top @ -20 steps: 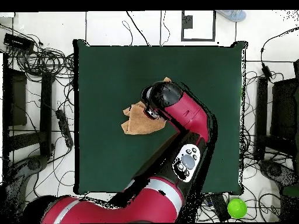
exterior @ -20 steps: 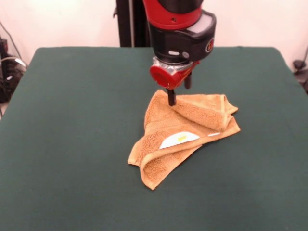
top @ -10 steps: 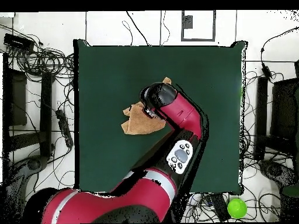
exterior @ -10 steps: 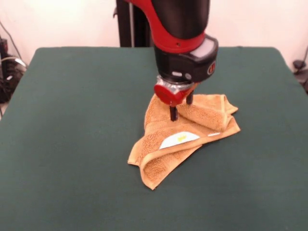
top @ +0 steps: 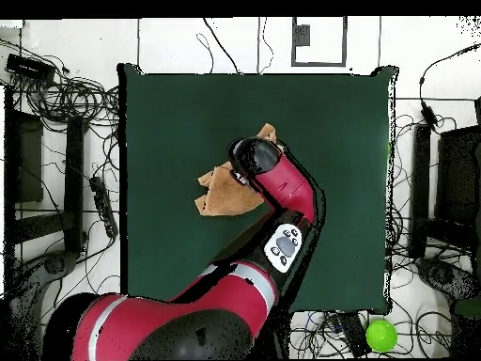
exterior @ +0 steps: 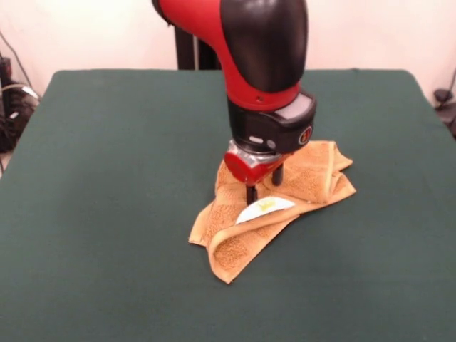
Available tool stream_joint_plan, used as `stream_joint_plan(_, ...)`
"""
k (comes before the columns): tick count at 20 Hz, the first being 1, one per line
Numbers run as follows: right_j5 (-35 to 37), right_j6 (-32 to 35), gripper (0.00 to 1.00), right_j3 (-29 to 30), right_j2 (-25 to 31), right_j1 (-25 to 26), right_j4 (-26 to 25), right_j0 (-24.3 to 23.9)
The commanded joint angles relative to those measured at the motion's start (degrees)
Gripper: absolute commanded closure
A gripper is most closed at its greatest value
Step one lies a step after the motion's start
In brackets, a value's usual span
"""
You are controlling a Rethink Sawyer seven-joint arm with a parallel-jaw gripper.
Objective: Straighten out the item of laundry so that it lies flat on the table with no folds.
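Orange-tan towel [exterior: 274,206] lies crumpled near the tabletop [exterior: 107,178] centre; the gripper [exterior: 263,187], fingers apart and empty, has dropped onto its folds beside the white tag [exterior: 263,209], poised to pinch.

Sawyer arm, red and black, single gripper [exterior: 261,187].
Lowered steeply from above, wrist vertical, gripper pointing straight down; two dark fingers [exterior: 251,194] visible below red wrist flange, held slightly apart; seen overhead [top: 246,167] as elbow bent, forearm reaching toward table middle.
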Motion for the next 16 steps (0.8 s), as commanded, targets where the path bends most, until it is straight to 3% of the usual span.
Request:
stream_joint_plan(1,-5.7,17.9,0.00,1.4,12.1,0.9,7.0,2.1)
stream_joint_plan(12,-2.1,16.3,0.00,1.2,13.7,-0.4,9.2,1.9)
stream_joint_plan(16,3.1,17.5,0.00,1.4,12.8,-2.4,7.8,1.5)
